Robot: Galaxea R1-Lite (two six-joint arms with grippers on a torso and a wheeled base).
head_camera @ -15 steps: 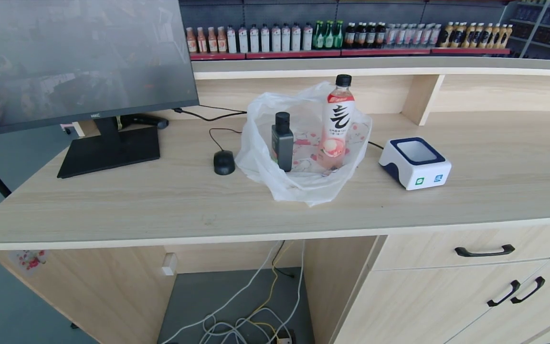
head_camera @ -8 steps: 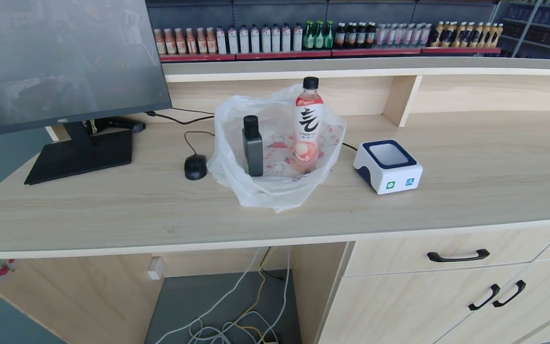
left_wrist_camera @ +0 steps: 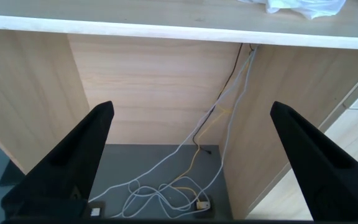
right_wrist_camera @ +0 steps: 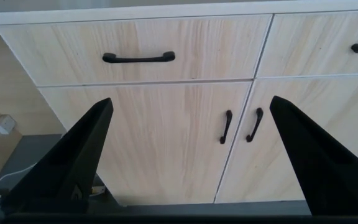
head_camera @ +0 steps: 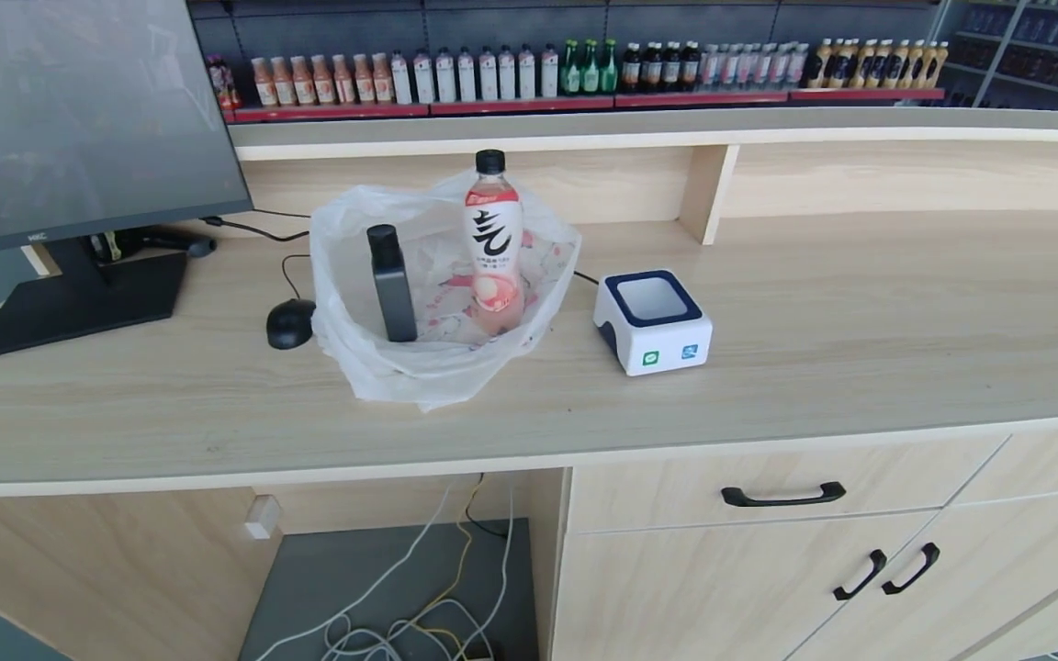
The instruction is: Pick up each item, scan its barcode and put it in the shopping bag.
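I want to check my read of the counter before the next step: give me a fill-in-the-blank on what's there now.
1. The shopping bag holds ____ upright bottles: a pink drink bottle and a dark bottle.
2. The scanner stands on the counter to the robot's ____ of the bag.
3. The mouse lies beside the bag on the robot's ____ side.
4. The left gripper, below the counter edge facing loose cables, is ____.
Missing words: two; right; left; open.

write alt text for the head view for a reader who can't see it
A white shopping bag on a wooden counter holds two upright items, a pink drink bottle and a shorter dark bottle. A white and blue scanner stands just right of the bag; a mouse and a monitor are to its left.
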